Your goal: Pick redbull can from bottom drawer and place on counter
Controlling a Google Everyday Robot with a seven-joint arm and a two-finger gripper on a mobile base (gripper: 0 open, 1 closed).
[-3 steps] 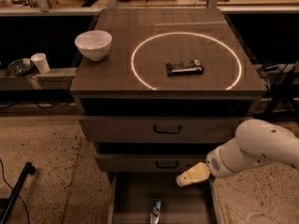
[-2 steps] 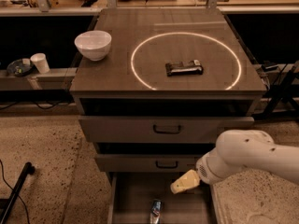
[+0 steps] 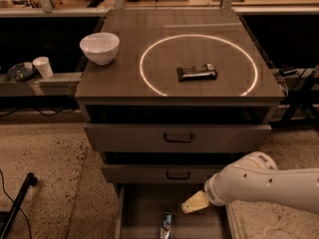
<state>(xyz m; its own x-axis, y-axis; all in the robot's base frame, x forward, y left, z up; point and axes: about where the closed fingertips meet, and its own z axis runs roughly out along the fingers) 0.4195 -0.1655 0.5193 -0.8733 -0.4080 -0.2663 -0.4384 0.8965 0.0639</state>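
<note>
Silver and blue metal shows at the near edge of the view: the redbull can (image 3: 166, 224) lies in the open bottom drawer (image 3: 142, 208), close to its front and a little left of its middle. It is probably light and stiff, but its thin wall can dent and its smooth round side can slip or roll. The safest hold seems to be across the middle of its body, not on the shiny top.

Just above and to the right of the can, not touching it, hangs the gripper (image 3: 195, 203), carried by the white arm (image 3: 269, 183) that comes in from the right. Whether it is open or closed cannot be told.

Behind stand the two upper drawers, both pushed in. Farther is the counter (image 3: 119, 83) with its bright ring (image 3: 141, 66); a dark wrapped bar (image 3: 197, 72) lies inside the ring and a white bowl (image 3: 99, 47) stands at the left.

Compared with a second ago, the gripper is lower and slightly more to the left, nearer to the can. The can, bar and bowl have not moved
</note>
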